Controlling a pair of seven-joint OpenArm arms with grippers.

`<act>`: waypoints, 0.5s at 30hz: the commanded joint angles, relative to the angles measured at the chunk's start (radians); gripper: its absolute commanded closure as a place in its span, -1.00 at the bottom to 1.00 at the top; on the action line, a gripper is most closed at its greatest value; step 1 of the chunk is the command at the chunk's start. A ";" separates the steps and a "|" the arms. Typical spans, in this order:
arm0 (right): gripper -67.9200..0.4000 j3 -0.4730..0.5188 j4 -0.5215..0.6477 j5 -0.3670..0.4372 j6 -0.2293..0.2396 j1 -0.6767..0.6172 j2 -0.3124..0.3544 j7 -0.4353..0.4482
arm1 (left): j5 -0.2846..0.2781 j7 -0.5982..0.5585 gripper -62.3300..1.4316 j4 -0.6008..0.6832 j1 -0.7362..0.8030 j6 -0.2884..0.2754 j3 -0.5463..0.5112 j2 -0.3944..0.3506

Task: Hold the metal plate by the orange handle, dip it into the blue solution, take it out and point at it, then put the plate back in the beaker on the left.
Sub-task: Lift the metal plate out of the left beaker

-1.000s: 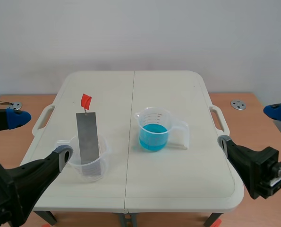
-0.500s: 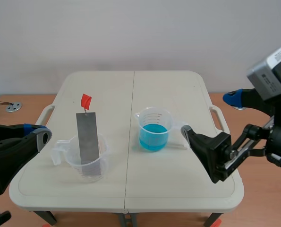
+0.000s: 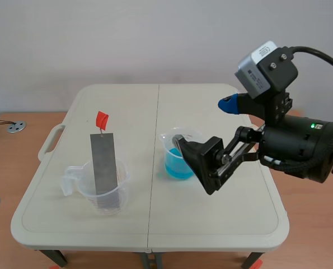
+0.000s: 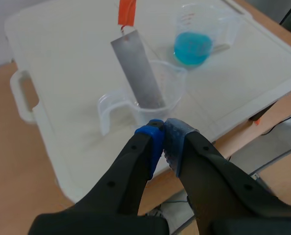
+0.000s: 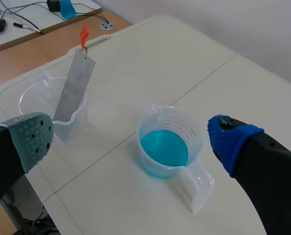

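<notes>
The right gripper [image 3: 204, 123] has swung in from the table's edge and now hangs raised over the blue solution [image 3: 180, 162], fingers spread wide and holding nothing. The left gripper [image 4: 164, 139] has drawn back off the near left side, its pads pressed together, empty. The plate [image 3: 103, 162] hasn't budged: it leans in the left beaker [image 3: 107, 193], orange handle [image 3: 101, 119] up and untouched. To my eye the right arm is heading for that handle, so nothing is dipped yet.

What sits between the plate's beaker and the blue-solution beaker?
Only bare table with its centre seam, seen in the scene and right wrist views.
</notes>
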 commanded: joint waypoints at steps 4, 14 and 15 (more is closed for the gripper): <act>-0.95 -0.043 -0.064 0.008 0.001 0.089 -0.050 0.015 | 0.040 -0.014 0.90 0.013 0.109 -0.003 -0.050 0.000; -0.95 -0.177 -0.217 0.008 0.005 0.253 -0.131 0.008 | 0.135 -0.013 0.90 0.013 0.254 -0.003 -0.078 0.000; -0.95 -0.189 -0.231 0.008 0.006 0.268 -0.141 0.008 | 0.150 -0.012 0.90 0.013 0.254 -0.002 -0.078 0.000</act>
